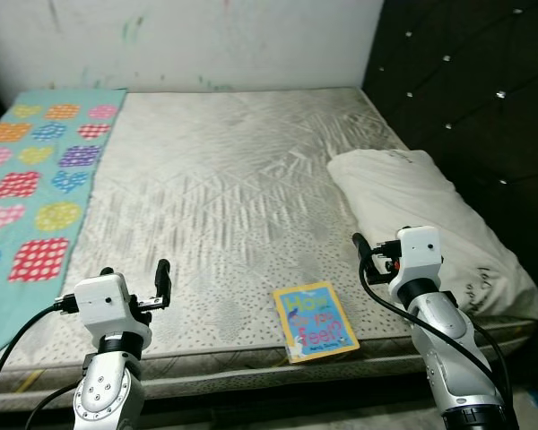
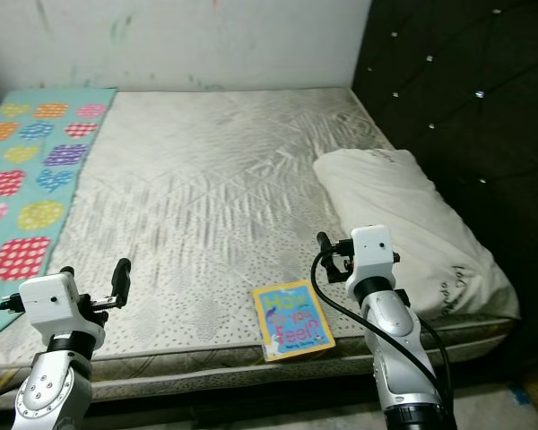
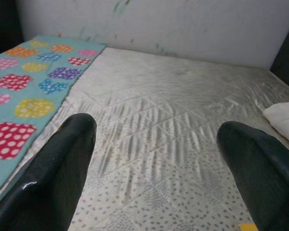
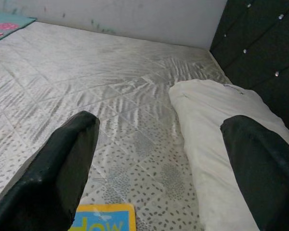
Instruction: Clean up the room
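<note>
A thin book (image 1: 314, 321) with a yellow border and a blue cover lies flat at the near edge of the bare grey quilted mattress (image 1: 233, 179). My left gripper (image 3: 156, 130) hovers over the near edge, left of the book, open with nothing between its fingers. My right gripper (image 4: 161, 122) is held just right of the book, near the corner of a white pillow (image 1: 421, 215), and is also open and empty. The book's top edge (image 4: 103, 219) shows low in the right wrist view.
A teal blanket (image 1: 36, 197) with coloured patterned hearts covers the mattress's left side. The pillow lies along the right side against a black tufted headboard (image 1: 466, 90). A marked white wall (image 1: 206, 36) closes the far side.
</note>
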Controlling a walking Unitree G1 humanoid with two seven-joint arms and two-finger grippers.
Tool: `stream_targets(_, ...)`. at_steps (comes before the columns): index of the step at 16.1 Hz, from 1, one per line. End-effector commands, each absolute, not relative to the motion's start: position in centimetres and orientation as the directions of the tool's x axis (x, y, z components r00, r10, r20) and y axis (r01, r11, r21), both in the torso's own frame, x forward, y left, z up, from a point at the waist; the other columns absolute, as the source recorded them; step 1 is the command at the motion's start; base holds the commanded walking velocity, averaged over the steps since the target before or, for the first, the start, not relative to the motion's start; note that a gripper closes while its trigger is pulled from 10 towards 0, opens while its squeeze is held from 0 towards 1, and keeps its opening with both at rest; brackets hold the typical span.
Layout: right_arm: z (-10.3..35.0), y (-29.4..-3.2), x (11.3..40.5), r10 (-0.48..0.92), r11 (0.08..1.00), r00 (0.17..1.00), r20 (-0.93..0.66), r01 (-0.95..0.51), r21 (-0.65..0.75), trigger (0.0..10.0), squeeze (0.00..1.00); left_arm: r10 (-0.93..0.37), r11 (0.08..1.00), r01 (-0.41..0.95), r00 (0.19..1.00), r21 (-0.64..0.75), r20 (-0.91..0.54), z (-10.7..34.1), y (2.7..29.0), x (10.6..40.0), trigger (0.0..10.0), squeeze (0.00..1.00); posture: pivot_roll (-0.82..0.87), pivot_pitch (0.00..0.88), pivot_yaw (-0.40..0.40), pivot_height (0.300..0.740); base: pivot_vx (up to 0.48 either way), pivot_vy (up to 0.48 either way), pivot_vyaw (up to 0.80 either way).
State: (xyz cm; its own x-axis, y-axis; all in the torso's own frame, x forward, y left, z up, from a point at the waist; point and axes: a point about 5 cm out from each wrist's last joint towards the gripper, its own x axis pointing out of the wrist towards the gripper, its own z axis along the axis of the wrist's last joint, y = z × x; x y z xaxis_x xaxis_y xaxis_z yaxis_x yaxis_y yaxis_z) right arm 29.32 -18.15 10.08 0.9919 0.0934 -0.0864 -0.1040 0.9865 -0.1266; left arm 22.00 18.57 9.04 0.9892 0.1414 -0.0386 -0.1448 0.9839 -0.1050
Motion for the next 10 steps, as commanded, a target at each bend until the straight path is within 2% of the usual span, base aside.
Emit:
stream_targets(1,10.33,-18.15,29.39,0.095,0.985,0.993,-0.074,-0.105,-0.139,10.0,0.00,0.147,0.983,-0.151,0.988,-0.104,-0.047,8.81,18.66,21.94,10.0,0.00,0.02,0.000,-0.005,0.720,0.000,0.000,0.00)
stream_targets(8,10.23,-17.99,29.26,0.105,0.983,0.991,-0.078,-0.115,-0.143,10.0,0.00,0.147,0.983,-0.152,0.988,-0.108,-0.052,8.75,18.56,21.89,10.0,0.00,0.02,0.000,-0.005,0.625,0.000,0.000,0.00)
stream_targets(10,10.27,-18.00,29.26,0.107,0.983,0.991,-0.076,-0.117,-0.143,10.0,0.00,0.148,0.982,-0.153,0.988,-0.109,-0.051,8.79,18.51,21.86,10.0,0.00,0.02,0.000,-0.008,0.620,0.000,0.000,0.00)
